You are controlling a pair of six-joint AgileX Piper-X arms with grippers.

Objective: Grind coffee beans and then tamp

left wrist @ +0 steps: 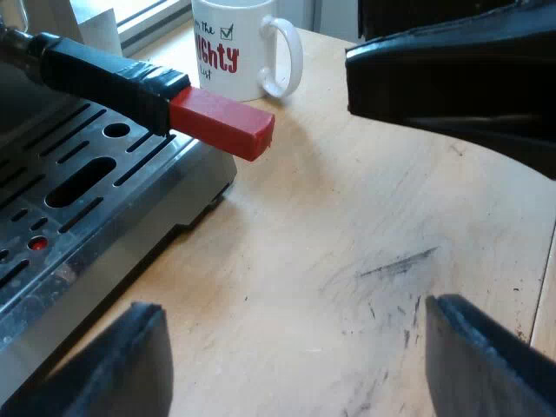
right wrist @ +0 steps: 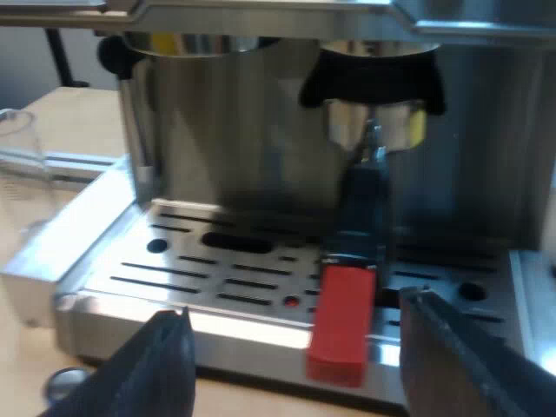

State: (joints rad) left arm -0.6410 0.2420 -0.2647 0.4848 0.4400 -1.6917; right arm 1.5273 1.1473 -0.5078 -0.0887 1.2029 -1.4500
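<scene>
- The left end effector (left wrist: 295, 317) is hovering low over the pale wooden worktop (left wrist: 347, 234), with its two black fingers (left wrist: 122, 365) spread wide and nothing between them.
- The stainless-steel espresso machine (right wrist: 234, 130) is standing on that worktop, and its slotted metal drip tray (left wrist: 78, 191) is lying just beside the left end effector.
- The metal holder with the dark handle (right wrist: 360, 208) is sitting locked into the machine's front, under the black collar of the brew head.
- The handle is reaching out above the drip tray, and its red block-shaped end (right wrist: 340, 334) is jutting past the tray's front edge, over the worktop.
- The right end effector (right wrist: 295, 317) is facing the machine's front at the level of the tray's edge, with its fingers (right wrist: 165, 365) opened wide.
- The red end is lying ahead of those fingers, nearer to one of them; it is touching neither, so the right end effector is gripping nothing.
- From the left wrist view, the red end (left wrist: 221, 122) is pointing out over bare worktop, well apart from the left fingers.
- A white ceramic mug with red and green lettering (left wrist: 239, 48) is standing upright on the worktop beyond the red end, with its handle turned away from the machine.
- A clear measuring glass (right wrist: 22, 174) is standing upright on the worktop beside the machine's side wall.
</scene>
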